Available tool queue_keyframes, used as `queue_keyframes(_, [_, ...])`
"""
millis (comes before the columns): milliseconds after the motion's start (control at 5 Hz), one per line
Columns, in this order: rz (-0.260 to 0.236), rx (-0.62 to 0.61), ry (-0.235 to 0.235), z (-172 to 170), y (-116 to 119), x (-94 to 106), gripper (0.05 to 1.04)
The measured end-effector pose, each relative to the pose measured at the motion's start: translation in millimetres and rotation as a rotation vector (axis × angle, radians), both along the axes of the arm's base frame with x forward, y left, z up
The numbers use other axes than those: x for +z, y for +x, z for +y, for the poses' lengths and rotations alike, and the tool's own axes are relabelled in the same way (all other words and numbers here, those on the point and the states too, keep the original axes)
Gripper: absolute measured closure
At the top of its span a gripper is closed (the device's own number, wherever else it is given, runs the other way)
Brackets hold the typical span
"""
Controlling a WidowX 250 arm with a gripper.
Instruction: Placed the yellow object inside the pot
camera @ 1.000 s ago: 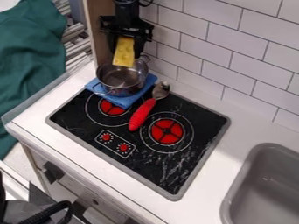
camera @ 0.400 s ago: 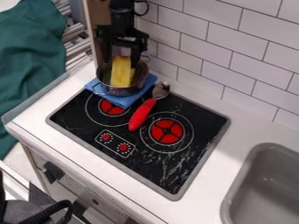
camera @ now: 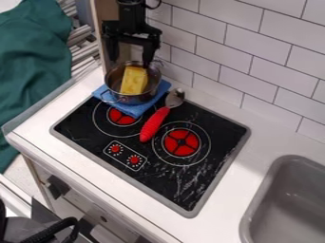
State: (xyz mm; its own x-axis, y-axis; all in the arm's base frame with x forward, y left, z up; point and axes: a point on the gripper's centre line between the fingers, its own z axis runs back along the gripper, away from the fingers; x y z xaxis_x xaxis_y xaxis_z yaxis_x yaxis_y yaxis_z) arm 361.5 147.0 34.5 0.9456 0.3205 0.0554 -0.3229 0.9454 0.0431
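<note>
One stovetop (camera: 155, 182) bears two red burners (camera: 173, 144). One sink (camera: 258, 202) lies near right. Far left, one gripper (camera: 131, 54), its two fingers parted and released, hangs above one pot (camera: 130, 99) on one cloth (camera: 135, 110). One spoon (camera: 153, 125); one yellow block (camera: 133, 81) inside the pot.

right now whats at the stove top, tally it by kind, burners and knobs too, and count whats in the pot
red burners: 2
red knobs: 2
pot: 1
yellow block, in the pot: 1
blue cloth, under the pot: 1
red-handled spoon: 1
total: 8
</note>
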Motion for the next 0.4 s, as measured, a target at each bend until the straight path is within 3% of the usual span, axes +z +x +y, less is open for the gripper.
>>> queue_keyframes(200, [0.0,-0.043,-0.003,-25,-14,11.8,0.075])
queue_keyframes(400, [0.01,-0.074,-0.008,-45,-31,10.8,0.075])
